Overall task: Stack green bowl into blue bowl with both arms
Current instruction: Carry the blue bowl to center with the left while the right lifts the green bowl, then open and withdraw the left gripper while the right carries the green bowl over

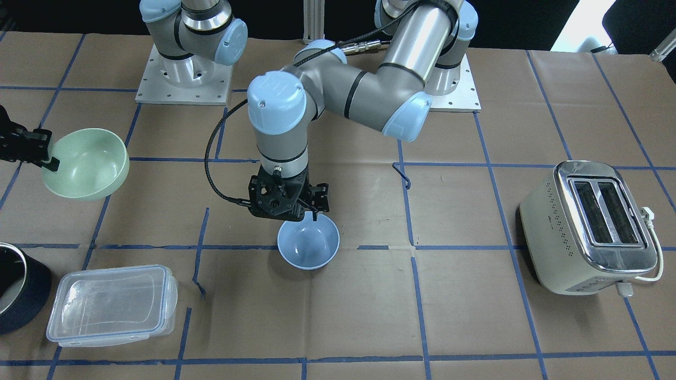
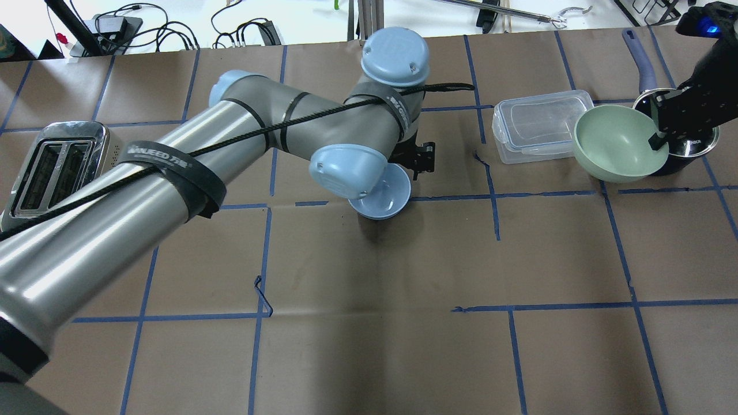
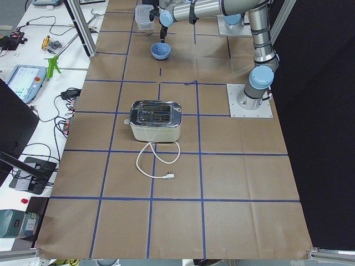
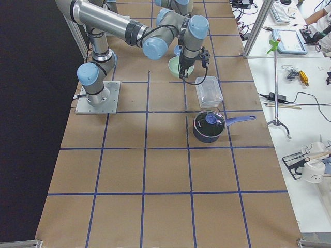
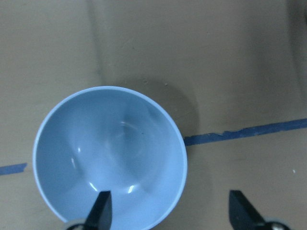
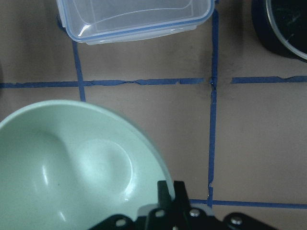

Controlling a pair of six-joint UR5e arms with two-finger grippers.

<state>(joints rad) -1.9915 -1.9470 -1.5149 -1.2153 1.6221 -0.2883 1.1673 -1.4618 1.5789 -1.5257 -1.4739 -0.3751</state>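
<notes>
The blue bowl (image 1: pixel 309 245) stands upright on the table near its middle, also in the overhead view (image 2: pixel 386 199) and the left wrist view (image 5: pixel 110 158). My left gripper (image 1: pixel 311 214) is open over the bowl's rim, with both fingers well above the bowl. My right gripper (image 1: pixel 50 163) is shut on the rim of the green bowl (image 1: pixel 87 163) and holds it tilted above the table, far to the side of the blue bowl. The green bowl also shows in the overhead view (image 2: pixel 617 144) and the right wrist view (image 6: pixel 72 163).
A clear lidded container (image 1: pixel 111 303) and a dark pot (image 1: pixel 16 290) stand close to the green bowl on the robot's right side. A cream toaster (image 1: pixel 591 227) with its cord stands on the robot's left side. The left arm's elbow spans the table's middle.
</notes>
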